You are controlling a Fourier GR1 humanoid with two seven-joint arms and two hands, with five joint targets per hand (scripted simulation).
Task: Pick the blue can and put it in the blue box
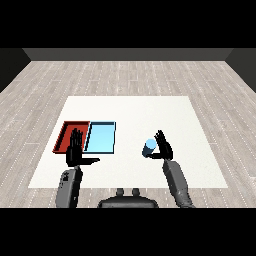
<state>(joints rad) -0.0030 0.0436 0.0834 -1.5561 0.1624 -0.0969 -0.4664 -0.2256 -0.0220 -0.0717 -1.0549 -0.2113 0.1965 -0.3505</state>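
Observation:
A light blue can [149,147] stands upright on the white table, right of the trays. My right hand [163,147] is directly beside it on its right, fingers straight and pointing up, thumb reaching toward the can's base; it is open and not curled round the can. The light blue tray [101,138] lies left of the can with nothing in it. My left hand [75,150] is open, fingers straight, held over the front edge of the red tray [65,135].
The red tray and the light blue tray lie side by side at the table's left. The white table [150,112] stretches wide behind the can and to the right.

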